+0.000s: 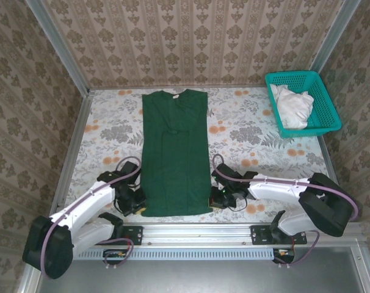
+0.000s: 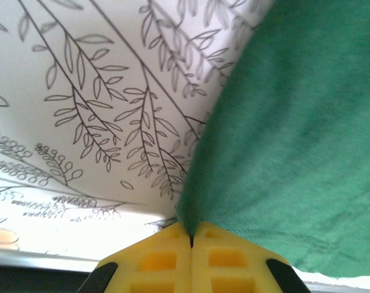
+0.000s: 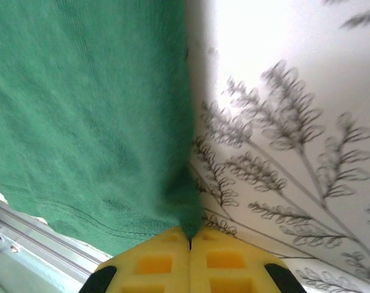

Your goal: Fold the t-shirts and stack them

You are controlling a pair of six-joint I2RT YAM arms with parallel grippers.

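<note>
My left claw (image 2: 191, 235): clenched. Its yellow fingers (image 2: 157, 259) are pressed flat together, with the near left corner of the shirt (image 2: 295, 134) pinched in the seam between them. The claw sits low at the table surface. Green cloth climbs ahead and off to the right of it. Leaf-print tablecloth (image 2: 81, 104) lies to its left and ahead.

My right claw (image 3: 190, 235): same, clamped on the shirt's near right corner, with the cloth tip caught between the fingertips. Hem stitching shows just left of the tips. The shirt spreads left and ahead of this claw, and the tablecloth lies to its right. A metal rail (image 3: 32, 235) sits down-left, behind the hem.

From above, both claws are at the near hem, one per corner, with the shirt between them. The shirt lies flat as a long narrow rectangle running straight away from both claws. Its collar is at the far end, close to the wall (image 1: 191, 43).

Far ahead and to the right of my right claw, well apart from the shirt, a teal basket (image 1: 328, 122) sits in the far right corner. A crumpled white cloth (image 1: 293, 105) lies inside it.
</note>
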